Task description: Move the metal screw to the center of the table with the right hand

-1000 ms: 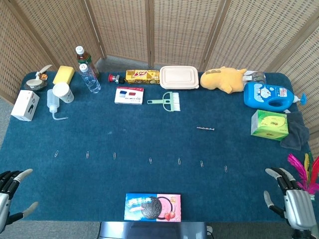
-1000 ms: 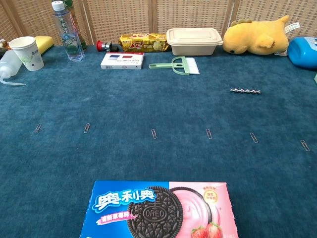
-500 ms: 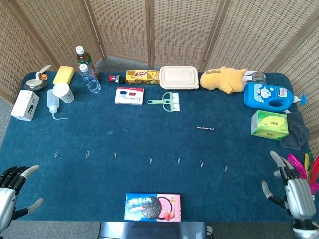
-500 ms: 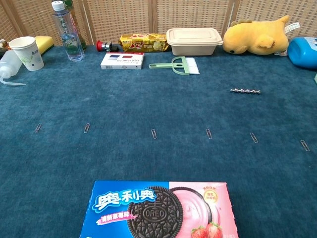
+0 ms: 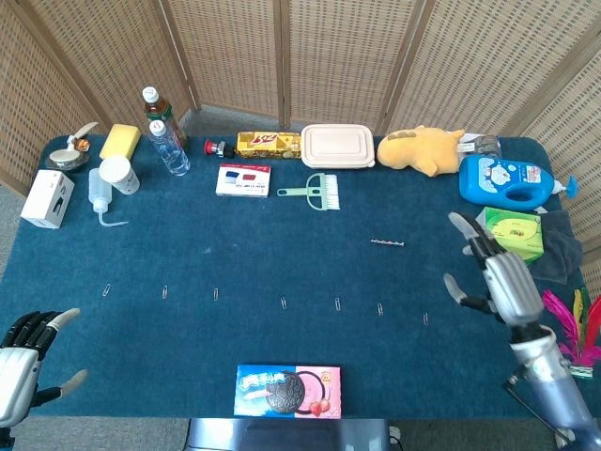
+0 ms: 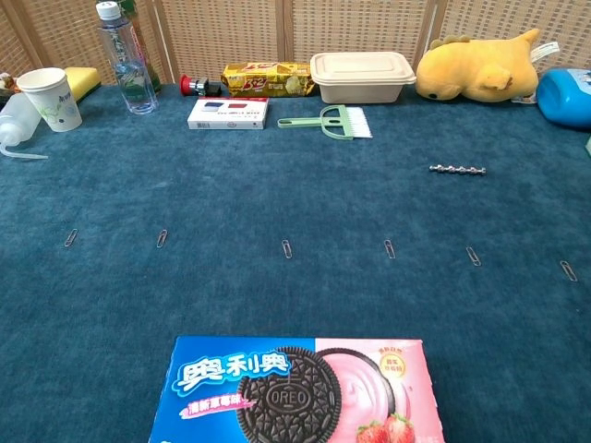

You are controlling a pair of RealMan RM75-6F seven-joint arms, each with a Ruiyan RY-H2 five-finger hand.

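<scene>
**Q:** Right of table centre, roughly 3 o'clock — metal screw [image 5: 386,242] lying flat on the blue cloth, yeah?

**A:** Yep. Lying crosswise, touching nothing. Plenty of bare cloth all round it, out to the brush [image 5: 317,191] at 11 o'clock and the row of paper clips [image 5: 337,304] down at 6.

**Q:** And the right hand [image 5: 495,279]?

**A:** Over the table at about 4 o'clock from the screw, well apart from it. Fingers spread, holding nothing. Just beside the green box [image 5: 508,235], so tight room on that edge. Blue detergent bottle [image 5: 507,181] right behind the box, grey cloth and pink feathers [image 5: 575,331] off the right rim.

**Q:** Left hand [image 5: 26,365]?

**A:** Down at the near-left corner, 7 o'clock, barely over the table edge [image 5: 122,411]. Fingers apart, nothing in them. Neither hand showing in the chest view, only the head one.

**Q:** Room in the middle?

**A:** Wide bare patch from 9 o'clock across to the screw. Clutter only along the rims: cookie box [image 5: 287,390] on the near edge at 6, lunch box [image 5: 337,146], yellow plush [image 5: 427,150] and snack pack [image 5: 269,143] along the far edge at 12, bottles [image 5: 166,136], paper cup [image 5: 117,173] and white box [image 5: 49,198] around 10.
</scene>
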